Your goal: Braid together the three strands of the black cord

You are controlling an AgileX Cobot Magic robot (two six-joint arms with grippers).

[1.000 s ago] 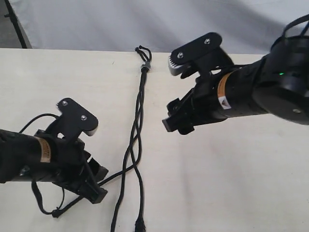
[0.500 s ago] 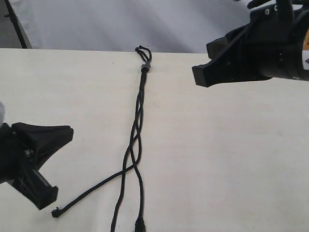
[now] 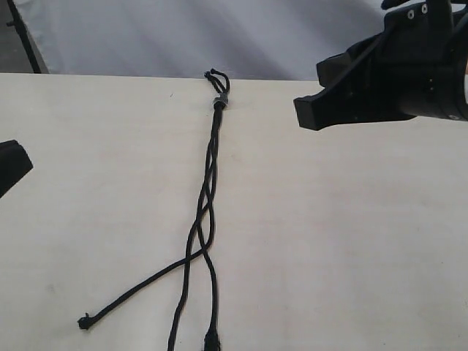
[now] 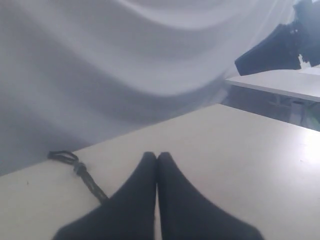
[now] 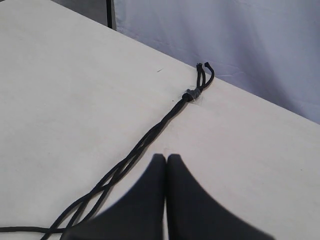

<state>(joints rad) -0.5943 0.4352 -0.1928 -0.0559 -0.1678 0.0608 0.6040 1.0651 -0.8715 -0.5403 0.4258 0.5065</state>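
The black cord [image 3: 207, 205] lies lengthwise on the pale table [image 3: 329, 241]. Its short loop [image 3: 216, 75] and grey bead [image 3: 219, 102] are at the far edge. Below the bead the three strands [image 3: 202, 219] run loosely twisted, then splay: one ends in a knotted tip [image 3: 84, 322] at the left, the other two run off the near edge. My left gripper [image 4: 156, 157] is shut and empty, off to the cord's left. My right gripper [image 5: 166, 158] is shut and empty, raised to the right of the bead [image 5: 190, 94].
A white cloth backdrop [image 3: 219, 36] hangs behind the table's far edge. Only a black corner of the left arm [image 3: 11, 167] shows at the exterior view's left edge. The right arm's bulk [image 3: 395, 69] fills the upper right corner.
Both arms have drawn back from the cord, the left one to the left edge, the right one up and to the right. The left strand still lies as before on the table.
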